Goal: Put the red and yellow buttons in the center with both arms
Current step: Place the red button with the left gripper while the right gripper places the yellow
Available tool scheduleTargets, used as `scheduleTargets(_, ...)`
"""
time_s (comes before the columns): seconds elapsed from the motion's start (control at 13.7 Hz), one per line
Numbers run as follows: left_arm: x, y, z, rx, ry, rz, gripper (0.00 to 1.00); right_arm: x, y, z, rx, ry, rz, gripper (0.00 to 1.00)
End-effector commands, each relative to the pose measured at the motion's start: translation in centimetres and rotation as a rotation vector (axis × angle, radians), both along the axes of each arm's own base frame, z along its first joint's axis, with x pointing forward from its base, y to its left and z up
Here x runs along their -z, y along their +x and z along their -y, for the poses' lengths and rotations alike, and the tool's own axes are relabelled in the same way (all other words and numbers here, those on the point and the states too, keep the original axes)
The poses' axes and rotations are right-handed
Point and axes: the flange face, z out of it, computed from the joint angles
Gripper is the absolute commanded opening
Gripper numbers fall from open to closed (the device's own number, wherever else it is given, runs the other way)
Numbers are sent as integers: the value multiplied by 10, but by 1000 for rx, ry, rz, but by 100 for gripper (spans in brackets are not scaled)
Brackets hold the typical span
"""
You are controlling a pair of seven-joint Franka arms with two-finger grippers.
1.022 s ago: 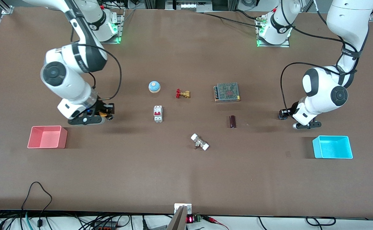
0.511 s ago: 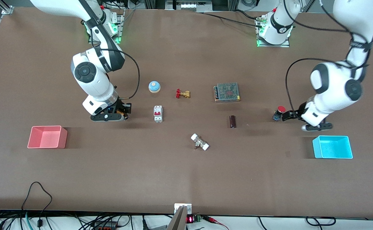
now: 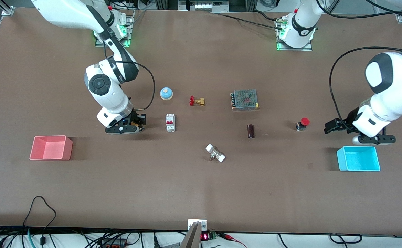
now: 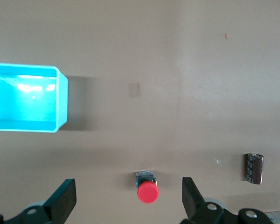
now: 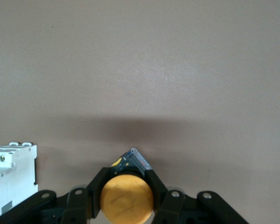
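Note:
The red button stands on the brown tabletop, toward the left arm's end from a dark cylinder. My left gripper is open and empty, apart from the button, toward the left arm's end of the table. In the left wrist view the red button shows between the spread fingers of the left gripper. My right gripper is low beside a white circuit breaker. In the right wrist view it is shut on the yellow button.
A pink bin sits at the right arm's end and a cyan bin at the left arm's end. Between them are a pale blue bell, a brass valve, a mesh power supply, a dark cylinder and a white-ended fitting.
My right gripper has carried the yellow button toward the middle, up to the circuit breaker. My left gripper has let go of the red button and drawn back toward the left arm's end.

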Motion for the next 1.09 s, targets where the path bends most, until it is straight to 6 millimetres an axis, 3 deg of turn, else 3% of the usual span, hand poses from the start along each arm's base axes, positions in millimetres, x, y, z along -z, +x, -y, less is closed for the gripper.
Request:
scheduleTargets(0.0,-41,11,-13,-2,15,33,100,6,1,-4,8,-1,17,34)
scheduleTargets(0.15,-72,10,-14,1,12,34,100,11,2,-4,8,5,21,35)
scheduleTargets(0.29,-117,12,-16,17,40,9,100,15,3,-3,10,5,16,35)
scheduleTargets(0.44,-148,14,-15,37,99,26,100,16,2,-3,10,5,13,40)
scheduleTargets(0.66,-171,4,-11,26,81,3,100,17,3,-2,11,6,15,51)
scheduleTargets(0.8,-189,-8,-8,-6,76,-54,100,19,3,-2,12,6,11,65)
scheduleTargets(1.02,-192,-11,-6,7,75,-66,100,13,9,-2,9,9,23,78)
